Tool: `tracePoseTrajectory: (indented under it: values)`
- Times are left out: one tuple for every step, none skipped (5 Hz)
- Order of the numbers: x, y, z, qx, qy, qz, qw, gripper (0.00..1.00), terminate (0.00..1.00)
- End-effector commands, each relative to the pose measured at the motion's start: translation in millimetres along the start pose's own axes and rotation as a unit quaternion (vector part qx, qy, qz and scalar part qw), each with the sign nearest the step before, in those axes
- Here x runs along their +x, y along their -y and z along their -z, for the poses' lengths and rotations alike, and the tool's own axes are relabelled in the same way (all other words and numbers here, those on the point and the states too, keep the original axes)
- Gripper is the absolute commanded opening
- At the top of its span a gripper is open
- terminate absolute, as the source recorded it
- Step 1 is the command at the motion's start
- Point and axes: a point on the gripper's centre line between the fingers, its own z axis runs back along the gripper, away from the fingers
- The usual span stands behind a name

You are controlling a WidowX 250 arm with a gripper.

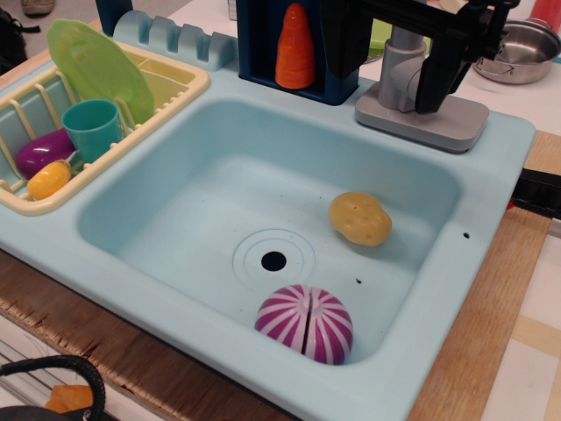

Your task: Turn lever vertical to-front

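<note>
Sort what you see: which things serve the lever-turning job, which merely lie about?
Job: black robot gripper; grey plastic faucet, lever hidden.
Lying about: yellow toy potato; purple-striped toy onion; teal plastic cup; green plastic plate; orange toy carrot.

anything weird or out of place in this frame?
Two toy foods lie loose in the light blue plastic sink basin: a yellow potato and a purple-and-white striped onion split by a slit. Nothing spilled. The black end effector hides the lever.
</note>
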Motion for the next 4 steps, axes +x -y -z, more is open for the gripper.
tracePoseTrajectory:
  values:
    - [0,0,0,0.0,0.0,0.0,1.0,1.0,0.0]
    - [12,11,-5,0.001,0.02,0.015,0.9997,1.0,0.0]
    - [25,21,-9,0.003,0.043,0.038,0.9983,1.0,0.0]
    - [40,27,-16,0.017,0.062,0.065,0.9958,1.0,0.0]
